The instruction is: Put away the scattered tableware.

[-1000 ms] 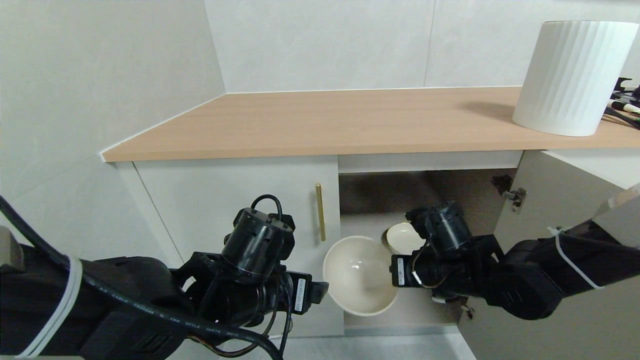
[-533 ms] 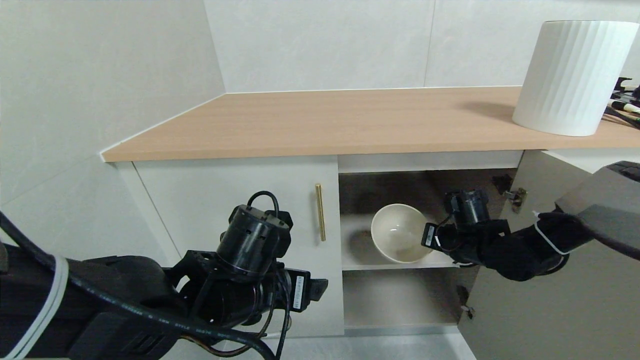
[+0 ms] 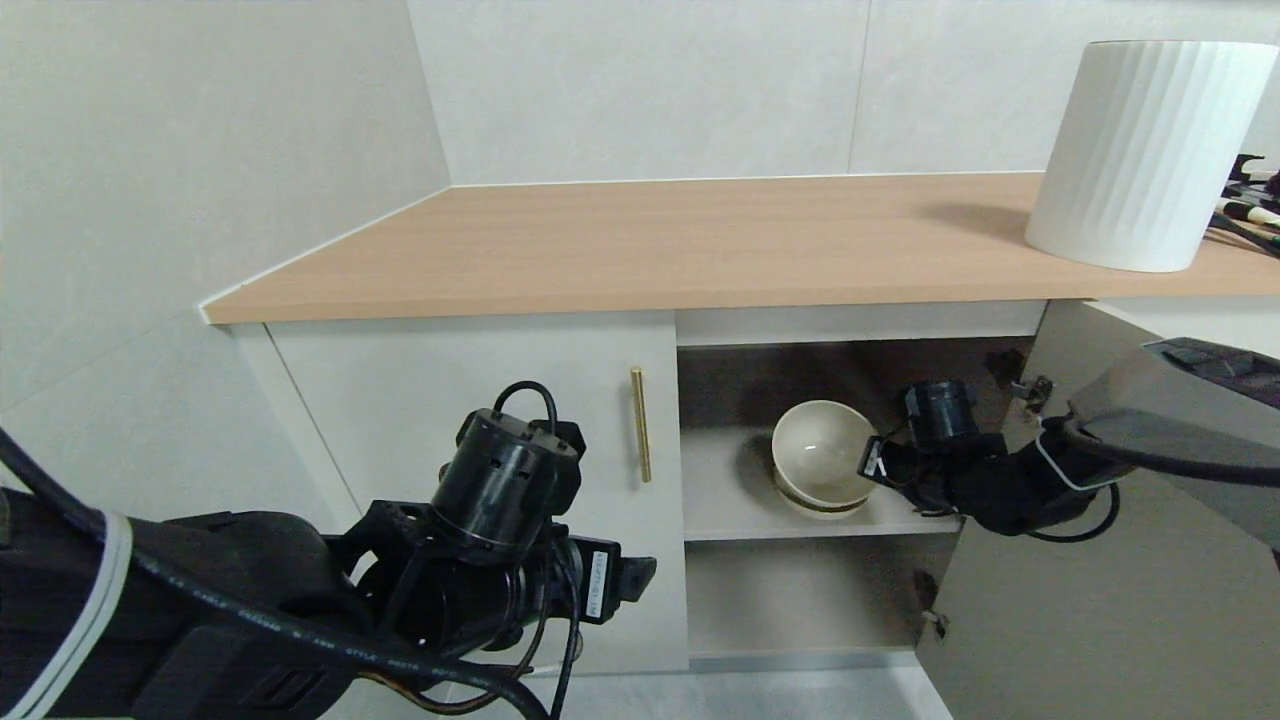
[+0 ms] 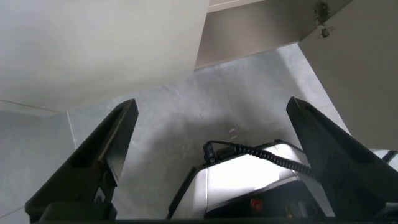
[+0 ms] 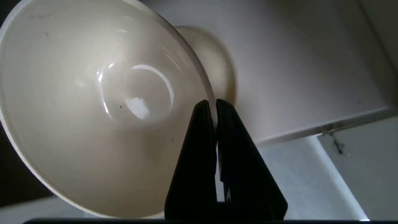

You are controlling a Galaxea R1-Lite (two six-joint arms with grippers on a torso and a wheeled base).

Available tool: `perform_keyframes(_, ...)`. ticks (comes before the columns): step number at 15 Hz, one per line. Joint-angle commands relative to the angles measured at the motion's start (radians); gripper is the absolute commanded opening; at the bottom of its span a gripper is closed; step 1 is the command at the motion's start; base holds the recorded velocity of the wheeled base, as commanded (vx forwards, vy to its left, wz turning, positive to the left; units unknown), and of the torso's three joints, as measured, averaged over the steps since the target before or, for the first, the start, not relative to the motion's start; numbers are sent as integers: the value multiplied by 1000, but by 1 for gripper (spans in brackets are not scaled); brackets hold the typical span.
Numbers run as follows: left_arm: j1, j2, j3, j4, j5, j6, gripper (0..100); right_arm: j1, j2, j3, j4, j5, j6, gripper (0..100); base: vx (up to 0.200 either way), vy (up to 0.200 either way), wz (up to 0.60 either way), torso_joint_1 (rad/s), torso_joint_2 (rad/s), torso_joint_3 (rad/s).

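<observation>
A glossy cream bowl (image 3: 818, 450), rim pinched in the right gripper (image 3: 868, 466), tilts seemingly atop a smaller bowl (image 3: 812, 503) just ahead, on the shelf (image 3: 728, 495).

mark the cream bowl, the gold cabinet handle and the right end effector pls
cream round ceramic bowl (image 3: 818, 452): head view, inner wall.
slim gold metal cabinet handle (image 3: 640, 424): head view, middle of the bar.
right end effector (image 5: 213, 112): right wrist view, between the fingertips pinching the bowl's rim.
</observation>
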Motion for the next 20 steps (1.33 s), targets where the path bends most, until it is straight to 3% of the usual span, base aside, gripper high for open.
perform_keyframes(1,1,-2,0,-1,0,0,100,-12,37,-18,0,-2,0,0,0,0,0,0,0,0)
perform_keyframes(10,1,-2,0,-1,0,0,100,-15,53,-33,0,-1,-3,0,0,0,0,0,0,0)
perform_keyframes(11,1,-2,0,-1,0,0,100,-13,53,-28,0,4,-5,100,0,0,0,0,0,0)
perform_keyframes(17,8,-5,0,-1,2,0,100,-9,37,-15,0,7,-5,100,0,0,0,0,0,0)
perform_keyframes(20,42,-59,5,-47,8,-5,100,1,-24,53,6,21,-11,100,0,0,0,0,0,0)
